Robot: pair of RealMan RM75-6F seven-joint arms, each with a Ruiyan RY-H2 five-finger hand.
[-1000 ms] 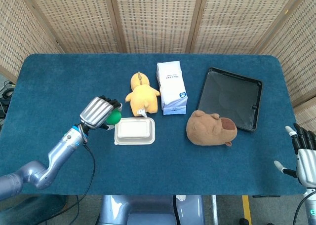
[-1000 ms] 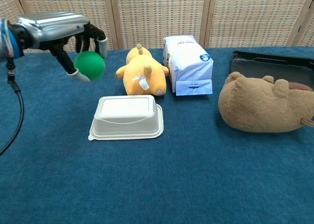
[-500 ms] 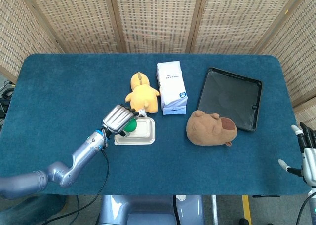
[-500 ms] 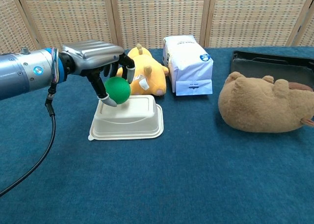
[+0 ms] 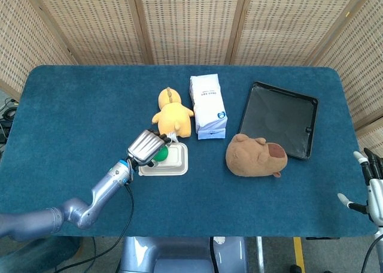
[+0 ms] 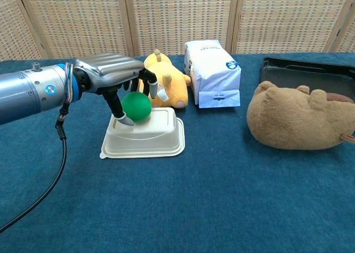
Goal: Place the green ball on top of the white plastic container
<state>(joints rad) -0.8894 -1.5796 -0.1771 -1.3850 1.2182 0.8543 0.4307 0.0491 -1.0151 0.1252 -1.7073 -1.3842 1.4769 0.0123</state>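
So the left hand had the green ball cupped between thumb and fingers, right over the top of the white plastic container, a bit left of centre in the chest view. From the head view the ball sat above the near-left part of the lid, partly hidden under the hand. Couldn't tell if it was actually touching the lid yet.

My guess on handling: the ball looked smooth, round and light, so it would roll off the second it got dropped carelessly. The lid top seemed flat, which should help. The container looked thin and flimsy too, so pressing down would probably shove or dent it. A hold around the ball's widest part seemed right.

The right hand was at the lower right edge of the head view, fingers apart, holding nothing.
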